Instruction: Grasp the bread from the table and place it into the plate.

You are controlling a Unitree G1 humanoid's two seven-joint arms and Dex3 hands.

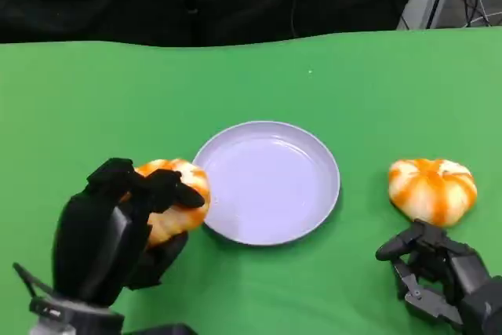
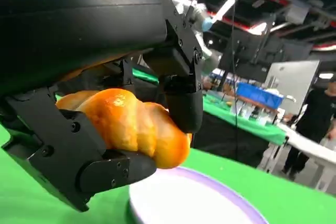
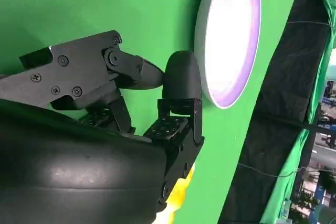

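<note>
Because the left robot hand (image 1: 125,225) has its fingers wrapped over and under the bread (image 1: 174,202), the loaf sits wedged in that grasp just beside the plate's (image 1: 318,202) left rim, seemingly lifted a little off the green tabletop (image 1: 94,100), ready, I judge, to be carried sideways over the dish. A second bread (image 1: 432,188) lies on the tabletop to the plate's right, untouched. Just in front of it rests the right robot hand (image 1: 439,268), holding nothing, fingers closed together, likely waiting its turn.
</note>
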